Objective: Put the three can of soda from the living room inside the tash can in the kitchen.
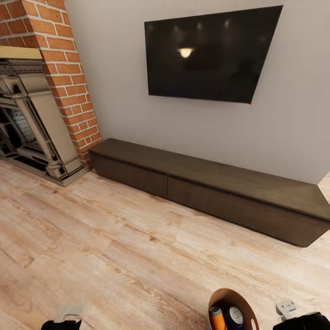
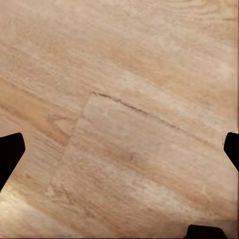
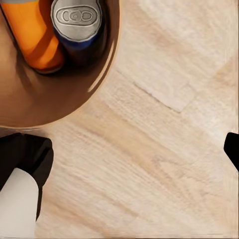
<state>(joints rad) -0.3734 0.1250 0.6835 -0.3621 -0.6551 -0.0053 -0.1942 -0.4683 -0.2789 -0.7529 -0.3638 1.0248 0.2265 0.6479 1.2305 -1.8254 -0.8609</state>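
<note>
The copper-brown trash can (image 1: 228, 293) stands at the bottom edge of the head view, on the living room's light wood floor. Inside it lie an orange soda can (image 1: 217, 319) and a blue soda can (image 1: 235, 316) with a silver top. From the right wrist camera I look into the bin (image 3: 55, 99) at the orange can (image 3: 32, 37) and the blue can (image 3: 77, 22). My right gripper (image 3: 129, 154) is open beside the bin, one finger close under its rim. My left gripper (image 2: 119, 154) is open over bare floor. A third can is out of view.
A long dark low cabinet (image 1: 211, 190) runs along the grey wall under the wall TV (image 1: 211, 55). The brick fireplace (image 1: 41, 110) fills the left. Wood floor (image 1: 114, 247) stretches between me and the cabinet.
</note>
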